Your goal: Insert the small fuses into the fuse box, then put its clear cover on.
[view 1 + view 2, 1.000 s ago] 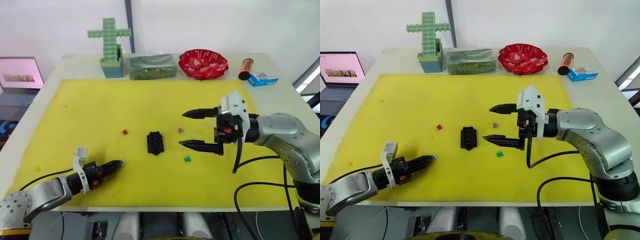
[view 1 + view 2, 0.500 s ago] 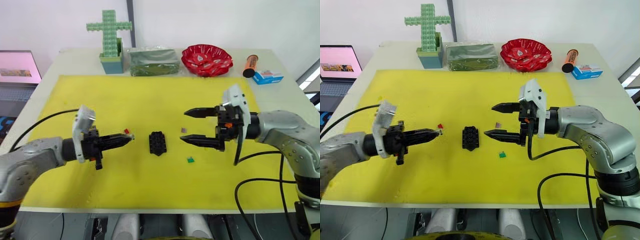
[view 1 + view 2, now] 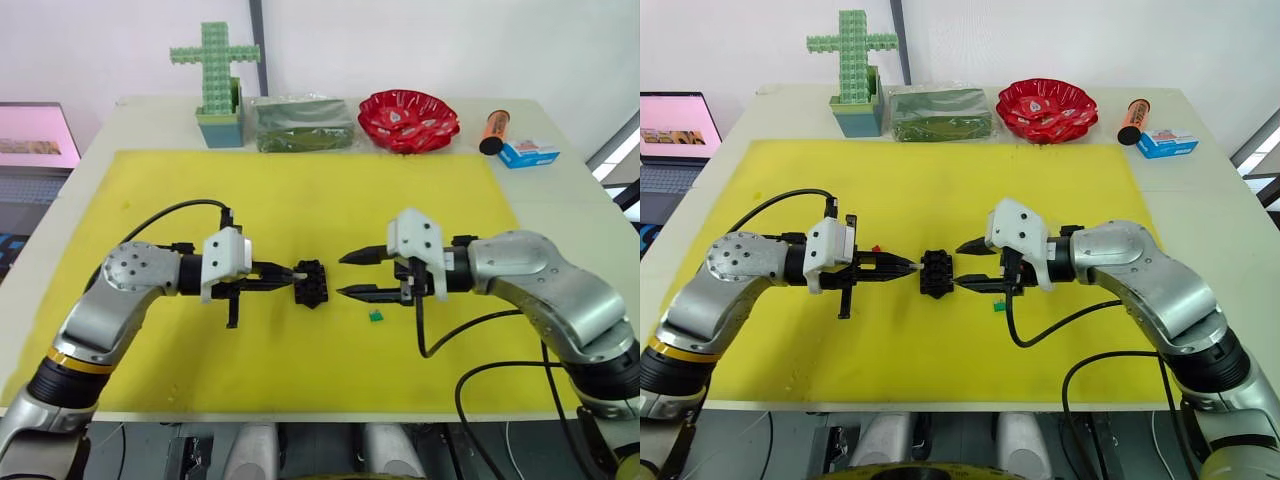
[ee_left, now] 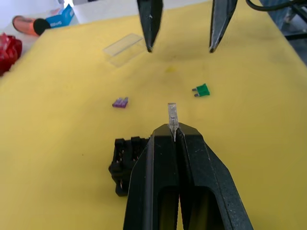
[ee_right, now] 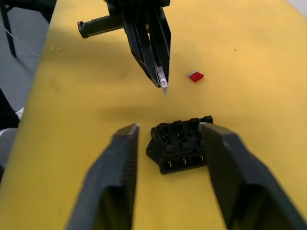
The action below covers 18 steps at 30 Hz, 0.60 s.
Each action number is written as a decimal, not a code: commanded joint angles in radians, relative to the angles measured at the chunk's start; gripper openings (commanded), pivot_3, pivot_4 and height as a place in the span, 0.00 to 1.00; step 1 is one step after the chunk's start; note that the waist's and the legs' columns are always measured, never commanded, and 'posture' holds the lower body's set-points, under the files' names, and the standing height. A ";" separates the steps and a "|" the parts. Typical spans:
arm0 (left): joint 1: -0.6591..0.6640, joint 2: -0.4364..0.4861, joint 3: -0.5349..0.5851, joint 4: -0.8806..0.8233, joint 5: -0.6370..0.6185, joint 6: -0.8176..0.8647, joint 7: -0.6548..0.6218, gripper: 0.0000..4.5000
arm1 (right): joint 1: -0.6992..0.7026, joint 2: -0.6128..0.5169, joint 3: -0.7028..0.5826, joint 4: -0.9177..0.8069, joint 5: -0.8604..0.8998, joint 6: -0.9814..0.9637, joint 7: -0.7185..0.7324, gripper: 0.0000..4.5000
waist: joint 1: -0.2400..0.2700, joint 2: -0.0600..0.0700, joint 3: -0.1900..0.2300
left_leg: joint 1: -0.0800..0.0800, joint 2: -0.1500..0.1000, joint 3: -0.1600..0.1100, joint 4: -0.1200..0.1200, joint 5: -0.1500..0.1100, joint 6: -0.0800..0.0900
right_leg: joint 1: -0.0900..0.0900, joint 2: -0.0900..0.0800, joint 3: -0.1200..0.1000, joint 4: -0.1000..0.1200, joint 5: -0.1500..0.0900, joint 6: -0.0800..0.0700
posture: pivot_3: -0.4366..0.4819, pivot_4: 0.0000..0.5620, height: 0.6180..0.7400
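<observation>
One grey fuse [image 4: 172, 115] is sitting pinched in the closed left pincer [image 3: 292, 272], poised just beside the fuse box [image 3: 311, 283] mid-mat. Right pincer [image 5: 168, 136] is closing partway, just right of the box. Next: aligning over a slot. Green [image 3: 376, 317], purple [image 4: 120, 102], red [image 5: 195, 76] fuses and clear cover [image 4: 123, 48] are lying apart, obstructing nothing.

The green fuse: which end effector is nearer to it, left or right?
Right. The right end effector hangs open just beside the green fuse; the left end effector, shut on the grey fuse, is across the fuse box.
</observation>
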 commanded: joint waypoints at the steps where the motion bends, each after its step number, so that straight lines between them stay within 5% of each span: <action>1: -0.022 -0.018 0.004 -0.001 0.029 -0.045 -0.013 0.00 | -0.027 0.028 0.002 -0.032 -0.029 -0.017 -0.020 0.38 | 0.000 0.000 0.000 | 0.000 0.000 0.000 0.000 0.000 0.000 | 0.000 0.000 0.000 0.001 0.000 0.000 | 0.48 0.27 1.00; 18: -0.081 -0.055 -0.007 -0.091 0.036 0.029 -0.002 0.00 | -0.081 0.115 0.048 -0.001 -0.096 -0.013 -0.021 0.38 | 0.001 0.000 0.000 | 0.001 0.001 -0.001 0.007 0.000 0.001 | -0.001 0.002 0.000 0.013 0.000 0.002 | 0.48 0.27 1.00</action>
